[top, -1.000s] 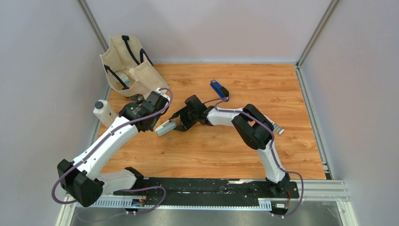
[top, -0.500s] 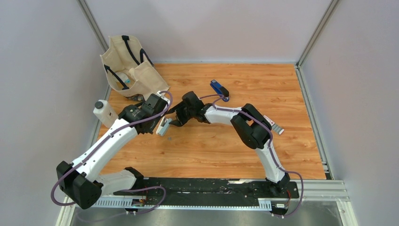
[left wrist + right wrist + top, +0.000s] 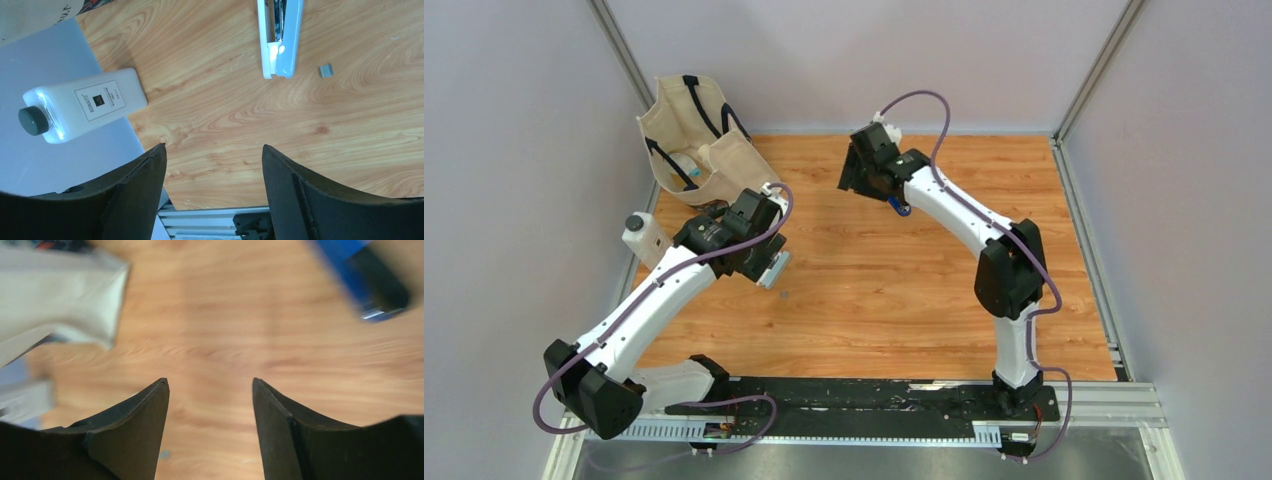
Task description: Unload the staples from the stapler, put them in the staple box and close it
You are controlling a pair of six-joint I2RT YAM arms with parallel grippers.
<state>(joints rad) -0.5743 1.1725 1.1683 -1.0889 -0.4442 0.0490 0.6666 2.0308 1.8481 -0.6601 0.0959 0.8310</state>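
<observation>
Just beside the stapler [image 3: 282,40] lie staples [image 3: 325,71]; left gripper [image 3: 212,150] — agape.

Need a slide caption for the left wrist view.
Left pincer open and empty over the wood table; pale-blue stapler ahead, small grey staple strip beside it, white bottle at left.

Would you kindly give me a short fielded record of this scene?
Left gripper: open, empty, over wooden table
Right gripper: open, empty, near blue-and-black stapler
Pale blue stapler: lying on table, ungripped
Staples: small grey strip beside pale stapler, not touching
Bottle: white, black cap, at table's left edge
Tote bag: far-left corner
</observation>
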